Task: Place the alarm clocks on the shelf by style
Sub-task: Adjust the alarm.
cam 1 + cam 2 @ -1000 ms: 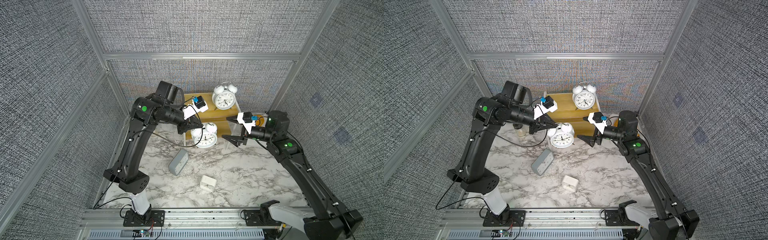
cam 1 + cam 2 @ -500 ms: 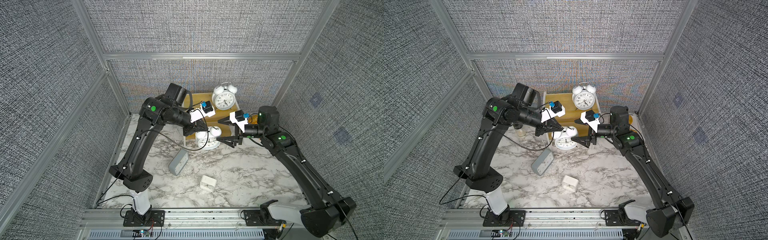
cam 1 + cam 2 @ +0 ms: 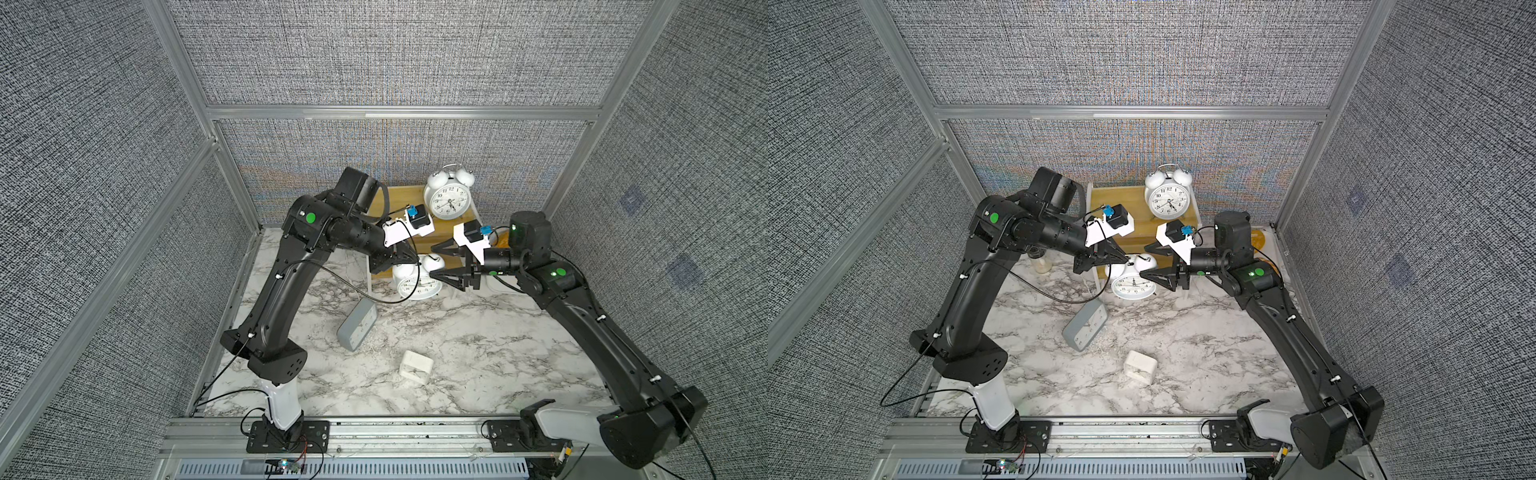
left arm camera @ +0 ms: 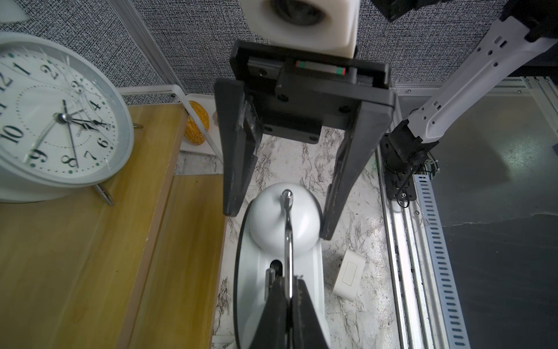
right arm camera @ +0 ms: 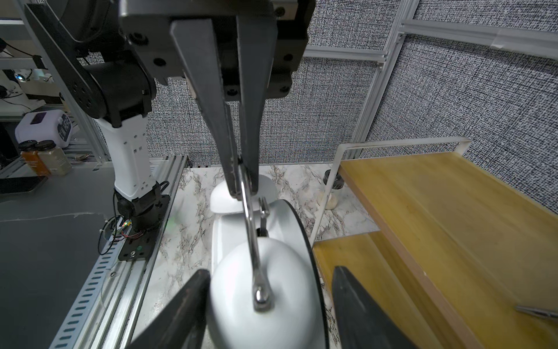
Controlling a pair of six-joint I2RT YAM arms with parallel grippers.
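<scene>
Handover pose. Left gripper (image 3: 412, 261) was clamped tight on the wire handle (image 4: 288, 229) of a twin-bell clock (image 3: 417, 286). Right gripper (image 3: 433, 261) faced it nose to nose, jaws part-spread astride one bell (image 4: 271, 220). One finger (image 5: 187, 302) sat close against the bell, with a gap showing at its mate, so no firm grip there that I could see.

Handle ran lengthwise from one gripper to the other, as did the line of the two bells. Clock hung between both arms, equally near each, just off the front edge of the lower board (image 4: 181, 256) of the shelf (image 3: 1129, 199). Its feet cleared the table (image 3: 478, 353).

Its twin (image 3: 449, 201) stood upright on the upper board (image 4: 90, 235), toward the right arm's side, with bare wood beside it toward the left arm's. Likely target was that bare spot, up and back from the grippers. In the way, by my guess, were the upper board's front edge, the twin's bells, and the left gripper itself, which would have to let go once the right one closed.

Grey clock (image 3: 357, 324) lay on the table near the left arm and small white clock (image 3: 415, 367) further front, both apart from the shelf. Bread roll (image 4: 196, 127) sat beside the shelf on the right arm's side, off the path.
</scene>
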